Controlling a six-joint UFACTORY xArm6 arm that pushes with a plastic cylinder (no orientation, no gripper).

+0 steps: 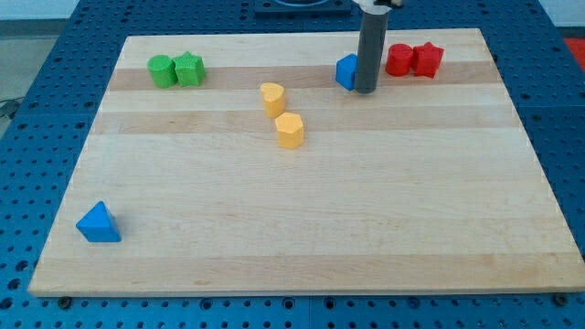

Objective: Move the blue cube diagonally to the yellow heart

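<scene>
The blue cube [346, 71] sits near the view's top, right of centre, partly hidden by my rod. My tip [365, 90] rests on the board touching the cube's right side. The yellow heart [272, 98] lies to the cube's lower left, near the middle top of the board. A second yellow block, a hexagon shape [290, 131], stands just below and to the right of the heart.
Two green blocks [176, 70] sit together at the top left. Two red blocks [413, 60] sit together just right of my rod. A blue triangle [99, 223] lies at the bottom left. The wooden board [366, 219] rests on a blue perforated table.
</scene>
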